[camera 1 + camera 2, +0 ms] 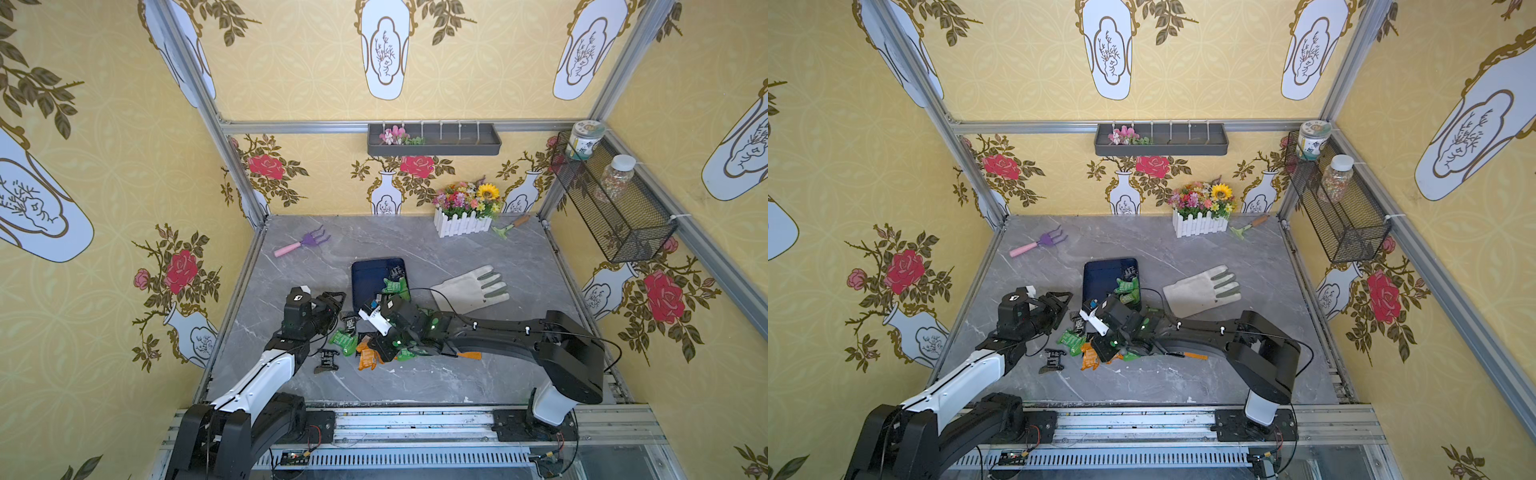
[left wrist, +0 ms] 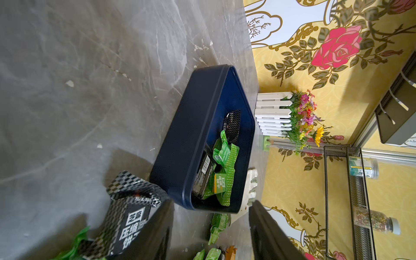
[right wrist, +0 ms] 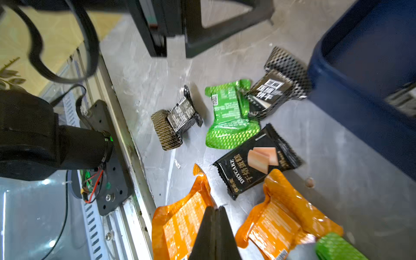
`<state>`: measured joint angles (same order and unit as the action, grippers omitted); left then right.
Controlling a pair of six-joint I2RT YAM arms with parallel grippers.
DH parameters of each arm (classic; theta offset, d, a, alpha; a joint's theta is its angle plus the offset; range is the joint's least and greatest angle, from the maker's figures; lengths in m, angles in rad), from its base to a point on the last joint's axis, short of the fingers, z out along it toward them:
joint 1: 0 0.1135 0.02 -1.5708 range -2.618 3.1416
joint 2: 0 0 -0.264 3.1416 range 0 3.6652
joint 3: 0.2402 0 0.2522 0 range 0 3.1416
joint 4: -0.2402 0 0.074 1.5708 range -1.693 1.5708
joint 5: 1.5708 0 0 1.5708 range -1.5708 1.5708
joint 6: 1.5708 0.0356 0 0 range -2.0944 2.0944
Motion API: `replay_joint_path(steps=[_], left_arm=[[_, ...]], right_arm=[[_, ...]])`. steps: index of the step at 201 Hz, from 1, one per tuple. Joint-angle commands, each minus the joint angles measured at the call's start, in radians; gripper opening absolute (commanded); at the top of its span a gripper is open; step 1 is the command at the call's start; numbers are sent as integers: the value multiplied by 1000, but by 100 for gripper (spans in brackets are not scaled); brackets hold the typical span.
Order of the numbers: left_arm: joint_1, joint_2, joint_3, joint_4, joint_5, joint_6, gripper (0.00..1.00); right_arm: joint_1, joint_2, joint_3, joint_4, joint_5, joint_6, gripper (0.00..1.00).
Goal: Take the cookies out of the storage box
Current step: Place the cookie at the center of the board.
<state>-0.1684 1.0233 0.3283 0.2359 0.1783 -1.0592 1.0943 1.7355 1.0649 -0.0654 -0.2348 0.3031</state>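
Now we see our left gripper (image 1: 337,305) spread empty just near-left of the storage box (image 1: 370,278), right gripper (image 3: 215,216) clenched empty over cookies (image 3: 283,216) strewn nearside; a few cookies lie inside the box.

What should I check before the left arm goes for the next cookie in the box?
1. Box emptied: not ok, green and black cookies remain inside.
2. Left jaws open, empty: ok.
3. Left jaws facing box: ok.
4. Right jaws shut, over the table pile: ok.
5. Right arm clear of box: ok.
6. Glove apart from box: ok.
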Motion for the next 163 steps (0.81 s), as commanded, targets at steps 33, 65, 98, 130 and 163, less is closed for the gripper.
replay_joint_path(steps=[33,65,98,130,163], left_arm=[[0,-63,-1,-106,-49,18,59],[0,-63,14,-135,-55,36,60],[-7,-35,48,-136,-42,75,60],[-76,-19,140,-196,-138,154,59],[-177,103,285,-236,-176,244,59]], right_arm=[[19,100,-16,185,-55,-18,0],[14,128,-23,197,-70,-26,20],[-4,60,-44,216,-70,-6,34],[-106,-49,-68,221,-114,86,37],[-251,-187,-74,74,56,192,45]])
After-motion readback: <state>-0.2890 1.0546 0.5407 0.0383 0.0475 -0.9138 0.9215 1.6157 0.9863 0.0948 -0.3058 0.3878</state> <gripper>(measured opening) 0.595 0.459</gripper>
